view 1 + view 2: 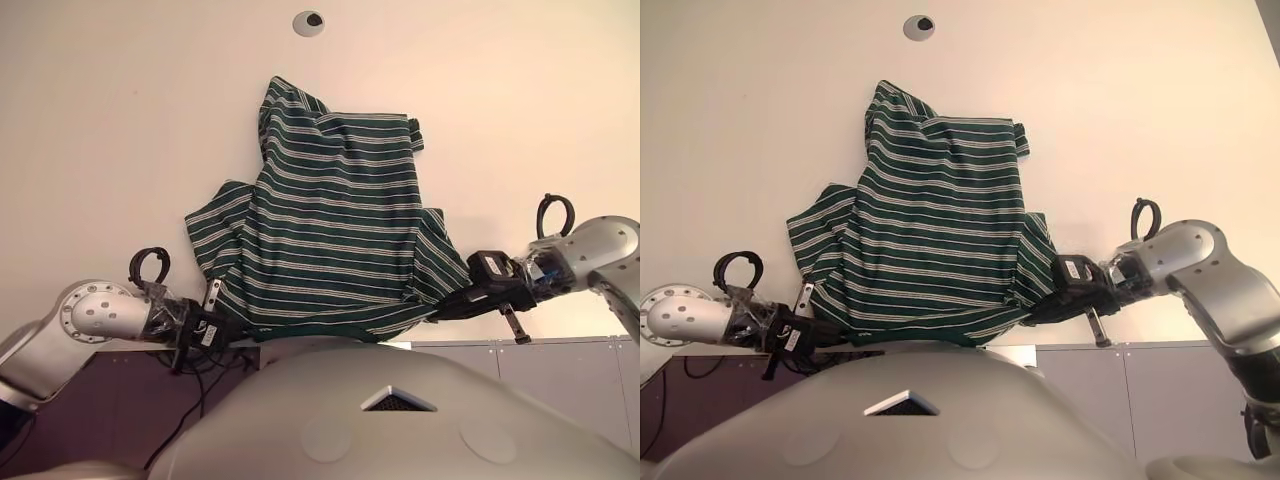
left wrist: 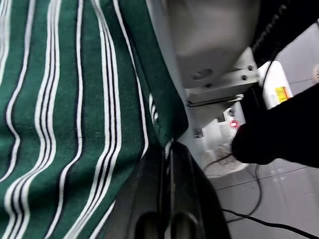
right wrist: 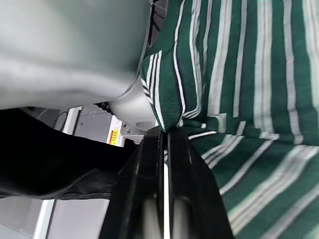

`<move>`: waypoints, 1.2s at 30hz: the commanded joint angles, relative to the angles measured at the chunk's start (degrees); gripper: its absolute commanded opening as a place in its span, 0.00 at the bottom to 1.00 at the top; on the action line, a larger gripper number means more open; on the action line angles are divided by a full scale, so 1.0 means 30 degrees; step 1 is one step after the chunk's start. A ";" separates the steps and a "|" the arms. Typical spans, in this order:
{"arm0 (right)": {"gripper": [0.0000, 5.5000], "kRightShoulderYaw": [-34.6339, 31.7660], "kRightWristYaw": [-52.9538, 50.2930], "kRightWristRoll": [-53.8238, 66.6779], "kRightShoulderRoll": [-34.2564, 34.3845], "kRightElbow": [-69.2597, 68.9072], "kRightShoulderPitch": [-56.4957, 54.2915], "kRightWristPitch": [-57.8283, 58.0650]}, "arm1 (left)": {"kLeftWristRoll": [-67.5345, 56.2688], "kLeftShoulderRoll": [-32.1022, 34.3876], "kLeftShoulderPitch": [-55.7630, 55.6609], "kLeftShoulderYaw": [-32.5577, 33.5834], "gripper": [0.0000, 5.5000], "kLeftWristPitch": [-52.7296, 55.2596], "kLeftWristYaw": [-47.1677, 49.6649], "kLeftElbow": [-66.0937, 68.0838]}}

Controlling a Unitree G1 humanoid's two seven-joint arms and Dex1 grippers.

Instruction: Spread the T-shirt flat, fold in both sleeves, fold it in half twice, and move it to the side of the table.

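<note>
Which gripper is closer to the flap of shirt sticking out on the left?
Left. The left gripper is shut on the shirt at its near hem, just robot-side of that flap. The right gripper grips the hem across the shirt, on the opposite side.

The T-shirt (image 1: 330,230) is soft knit cloth, matt, dark green with pale woven stripes. Its weave looks finely ribbed where the hem is pinched in the left tool (image 2: 167,149) and in the right tool (image 3: 164,130). The tools' fingers (image 3: 149,169) are smooth black plastic with a dull sheen. Beyond both tools, the tabletop (image 1: 120,120) is a smooth, matt, cream-coloured surface.
</note>
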 commanded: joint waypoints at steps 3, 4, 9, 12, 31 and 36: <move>0.00 -0.2016 -0.5701 0.0382 0.6122 0.3944 -0.5831 -0.0514 | -0.2171 -0.3067 -0.6677 0.2014 0.00 0.1945 0.1217 0.1337; 0.00 -0.2685 -0.7564 -0.0151 0.7844 0.6498 -0.8204 -0.1633 | -0.1540 -0.4456 -1.0475 0.2151 0.00 0.2093 0.2303 0.3487; 0.00 -0.4215 -1.6055 -0.3670 1.2288 2.0548 -1.9603 -0.8779 | 0.4402 -1.1112 -2.7860 0.0510 0.00 -0.0136 1.0290 2.0252; 0.00 -0.4095 -1.8441 -0.4369 1.3283 2.6624 -2.3759 -1.1180 | 0.6167 -1.3252 -3.2989 -0.0712 0.00 -0.1419 1.2672 2.6655; 0.00 -0.4769 -1.9103 -0.7894 1.3128 3.5007 -3.1538 -1.5007 | 1.3629 -1.3422 -4.0668 -0.4734 0.00 -0.6187 1.6601 3.5324; 0.00 -0.1998 -0.3919 -0.5268 1.1876 2.6418 -1.9288 -1.1900 | 0.4101 -1.1461 -2.7433 -0.1706 0.00 -0.7668 0.2298 2.8090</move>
